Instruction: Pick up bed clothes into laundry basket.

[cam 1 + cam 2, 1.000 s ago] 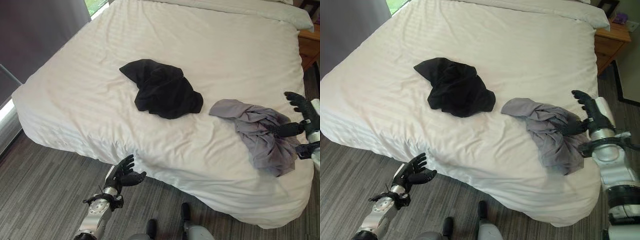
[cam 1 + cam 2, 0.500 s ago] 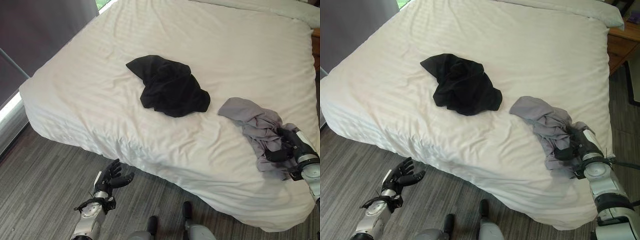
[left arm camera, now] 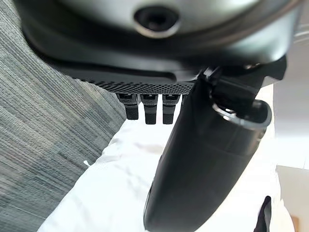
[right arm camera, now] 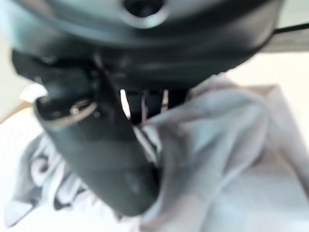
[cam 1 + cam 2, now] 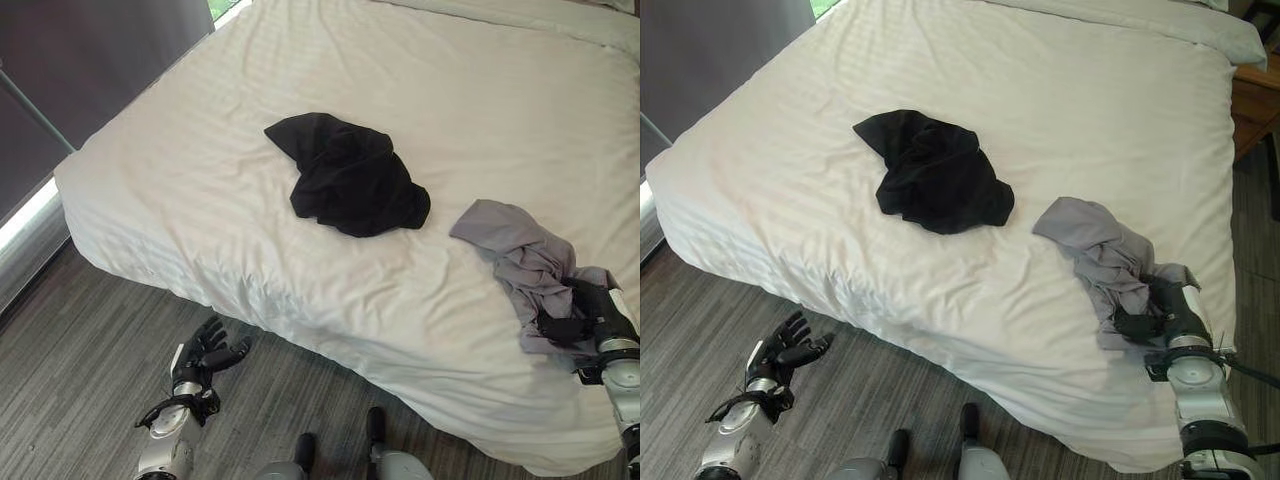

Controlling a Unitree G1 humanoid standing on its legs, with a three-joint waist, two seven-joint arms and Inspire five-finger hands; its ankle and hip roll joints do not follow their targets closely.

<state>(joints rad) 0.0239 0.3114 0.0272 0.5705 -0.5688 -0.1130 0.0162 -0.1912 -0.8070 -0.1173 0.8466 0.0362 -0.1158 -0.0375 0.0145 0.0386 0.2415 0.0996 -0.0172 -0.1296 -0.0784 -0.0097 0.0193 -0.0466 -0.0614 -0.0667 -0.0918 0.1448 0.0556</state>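
My right hand [image 5: 1162,318] had its fingers curled into the grey garment [image 5: 1095,245] on the bed [image 5: 420,80]; the right wrist view showed cloth bunched between thumb and fingers. The black garment [image 5: 350,180] lay well beyond those fingers, mid-bed. My left hand [image 5: 202,352] hung with fingers spread and holding nothing over the striped grey floor [image 5: 70,380].

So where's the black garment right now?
The black garment lies bunched near the middle of the white bed, to the robot's left of the grey garment the right hand grips.
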